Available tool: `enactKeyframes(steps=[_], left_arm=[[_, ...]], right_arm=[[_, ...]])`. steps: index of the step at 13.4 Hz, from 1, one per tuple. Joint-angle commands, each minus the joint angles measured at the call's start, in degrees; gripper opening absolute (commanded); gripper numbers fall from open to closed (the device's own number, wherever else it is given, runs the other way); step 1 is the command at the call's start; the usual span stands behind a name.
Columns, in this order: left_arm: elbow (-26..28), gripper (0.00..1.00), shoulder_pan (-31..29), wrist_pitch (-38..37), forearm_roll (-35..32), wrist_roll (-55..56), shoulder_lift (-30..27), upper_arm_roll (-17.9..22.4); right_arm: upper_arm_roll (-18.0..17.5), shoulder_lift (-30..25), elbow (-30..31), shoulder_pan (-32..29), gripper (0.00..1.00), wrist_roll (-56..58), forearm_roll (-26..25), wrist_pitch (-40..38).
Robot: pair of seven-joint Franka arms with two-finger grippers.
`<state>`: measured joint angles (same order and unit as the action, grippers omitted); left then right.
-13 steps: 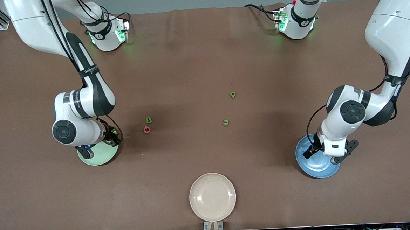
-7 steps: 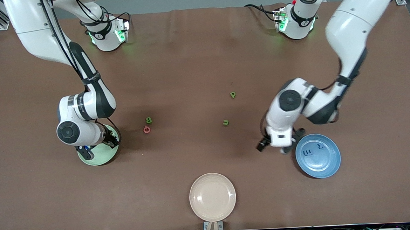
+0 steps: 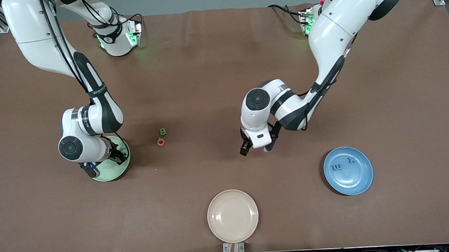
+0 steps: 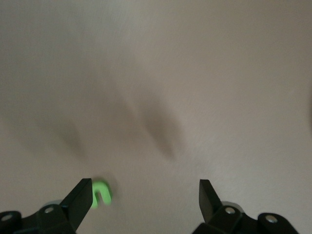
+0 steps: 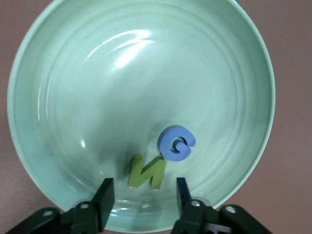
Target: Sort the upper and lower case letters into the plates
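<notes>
Left hand (image 3: 255, 148) swung off blue plate (image 3: 360, 182) to table middle, fingers apart over green u (image 4: 101, 193). Blue plate holds blue m (image 3: 337, 167) and x (image 3: 351, 159). Right hand (image 5: 142, 195) over pale green plate (image 5: 58, 97), fingers spread; blue G (image 5: 176, 142) and green N (image 5: 147, 172) inside. Green B (image 3: 163, 131), red Q (image 3: 160, 142) on table, close together. Cream plate (image 3: 233, 216) nearest camera.

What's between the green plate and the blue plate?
In the front view: the green B and red Q near the pale green plate, then the left gripper before the blue plate.
</notes>
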<state>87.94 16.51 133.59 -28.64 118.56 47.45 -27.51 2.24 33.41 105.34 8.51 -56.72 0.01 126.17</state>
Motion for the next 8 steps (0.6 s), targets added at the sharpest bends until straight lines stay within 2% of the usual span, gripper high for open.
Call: enactKeyframes(steps=[1, 5, 8], left_arm=[[-2.2, 0.9, 1.2, -1.1, 3.4, 2.8, 1.1, 1.0], [-1.3, 0.88, 1.6, -4.6, 4.2, 4.2, 1.1, 1.0], [-0.1, 0.86, 1.7, -4.9, 4.2, 6.2, 1.5, 1.0]], right_arm=[[-1.2, -1.0, -0.3, 0.9, 1.0, -0.6, -0.5, -0.5], [-3.8, -1.0, -1.0, 5.9, 1.0, 4.1, -0.3, 0.3], [-5.1, -1.1, -1.7, 6.7, 1.0, 11.4, -0.2, 0.7]])
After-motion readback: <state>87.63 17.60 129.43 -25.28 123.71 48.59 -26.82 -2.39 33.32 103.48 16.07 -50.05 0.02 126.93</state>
